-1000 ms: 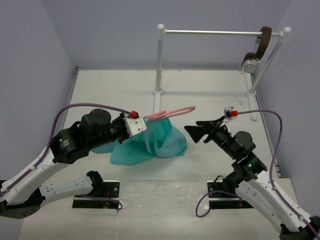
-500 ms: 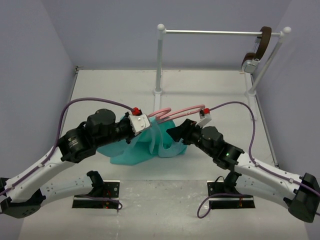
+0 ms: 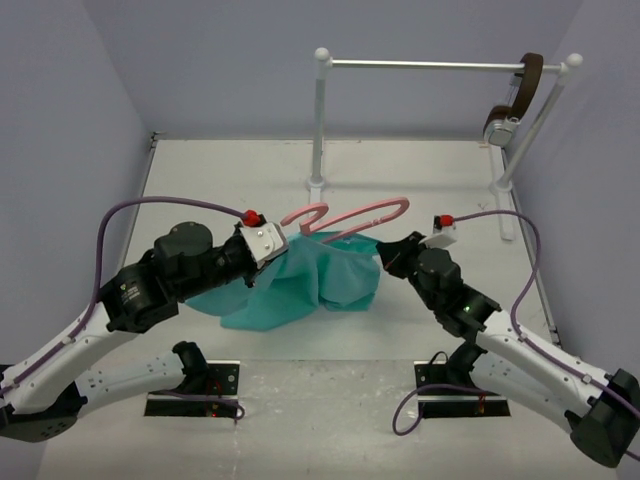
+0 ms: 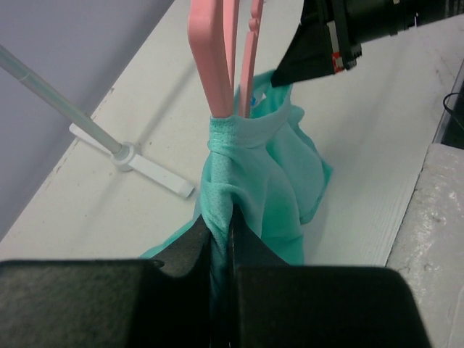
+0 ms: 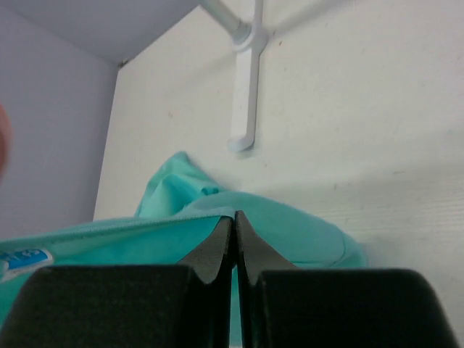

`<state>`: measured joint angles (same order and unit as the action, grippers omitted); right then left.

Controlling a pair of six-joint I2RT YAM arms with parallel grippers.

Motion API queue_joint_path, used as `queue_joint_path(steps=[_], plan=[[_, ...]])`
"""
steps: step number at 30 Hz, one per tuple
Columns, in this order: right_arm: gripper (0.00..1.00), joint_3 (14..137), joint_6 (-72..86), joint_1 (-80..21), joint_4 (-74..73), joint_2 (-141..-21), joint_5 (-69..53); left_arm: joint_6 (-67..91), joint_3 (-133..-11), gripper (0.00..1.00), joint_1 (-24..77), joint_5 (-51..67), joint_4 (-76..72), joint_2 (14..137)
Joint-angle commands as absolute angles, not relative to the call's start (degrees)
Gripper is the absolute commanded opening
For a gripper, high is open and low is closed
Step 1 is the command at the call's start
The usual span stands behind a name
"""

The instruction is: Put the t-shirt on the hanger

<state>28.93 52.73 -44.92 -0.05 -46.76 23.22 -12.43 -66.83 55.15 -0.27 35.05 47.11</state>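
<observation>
The teal t-shirt [image 3: 300,285] hangs bunched between both arms above the table. The pink hanger [image 3: 350,215] pokes up and to the right out of its top, hook end toward the left arm. In the left wrist view the hanger [image 4: 217,65] runs down into a hemmed opening of the t-shirt [image 4: 283,174]. My left gripper [image 3: 272,246] [image 4: 221,221] is shut on a twisted fold of cloth just below that opening. My right gripper [image 3: 386,262] [image 5: 233,216] is shut on a hemmed edge of the t-shirt [image 5: 304,235] at its right side.
A white-posted rack with a metal bar [image 3: 420,66] stands at the back, a pair of brown headphones hung over its right end. Its left foot [image 3: 316,183] [image 4: 138,159] [image 5: 246,109] lies just behind the shirt. Purple walls close in both sides.
The right arm swung in from the right and its wide-open jaws shut on the shirt's edge. The left gripper shifted slightly left, and the cloth now stretches between the two.
</observation>
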Motion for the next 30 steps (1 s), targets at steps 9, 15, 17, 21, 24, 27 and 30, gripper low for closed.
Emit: queue_joint_path(steps=[9, 15, 17, 21, 24, 27, 30], plan=[[0.00, 42.9, 38.2, -24.5, -16.9, -36.4, 19.9, -12.8, -61.2, 0.00, 54.9, 1.8, 32.6, 42.0], [0.00, 56.0, 32.2, -24.5, -23.9, -34.0, 8.1, -14.5, -62.4, 0.00, 54.9, 1.5, 33.3, 45.8], [0.00, 60.2, 29.9, -24.5, -25.9, -37.8, -1.1, -14.6, -64.8, 0.00, 54.9, 3.5, 30.8, 47.2], [0.00, 71.2, 27.6, -27.0, -33.0, -47.1, -20.7, -13.4, -71.8, 0.00, 54.9, 12.5, 24.3, 53.1], [0.00, 79.0, 25.5, -35.1, -37.5, -50.3, -19.2, -11.1, -81.4, 0.00, 54.9, 16.4, 23.4, 61.8], [0.00, 80.4, 25.3, -36.3, -38.5, -50.6, -21.4, -8.4, -85.2, 0.00, 54.9, 20.8, 21.8, 67.3], [0.00, 76.4, 25.2, -36.3, -38.4, -48.1, -17.8, -4.4, -81.9, 0.00, 54.9, 25.5, 13.7, 68.2]])
